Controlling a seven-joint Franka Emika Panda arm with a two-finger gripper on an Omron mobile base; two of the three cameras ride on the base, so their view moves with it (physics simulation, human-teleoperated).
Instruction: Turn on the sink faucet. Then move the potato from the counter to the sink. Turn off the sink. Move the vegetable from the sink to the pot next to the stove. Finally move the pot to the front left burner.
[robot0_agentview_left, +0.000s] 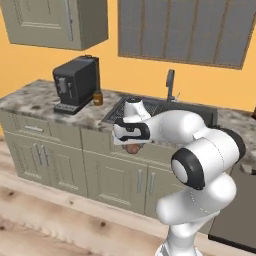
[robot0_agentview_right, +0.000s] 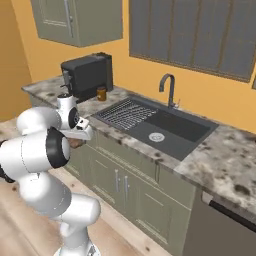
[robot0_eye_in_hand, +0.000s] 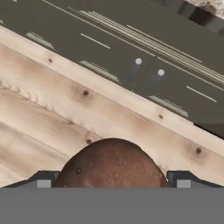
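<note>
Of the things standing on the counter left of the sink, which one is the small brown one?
The jar, standing just right of the black coffee machine, between it and the sink. It is brown and much shorter; the machine is big and black.

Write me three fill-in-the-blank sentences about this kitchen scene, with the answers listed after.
1. The tool is closed on a brown ____.
2. In the hand view, the potato hangs over a ____ floor.
3. In both base views, the black coffee machine stands on the counter to the ____ of the sink.

Missing words: potato; wooden; left
</note>
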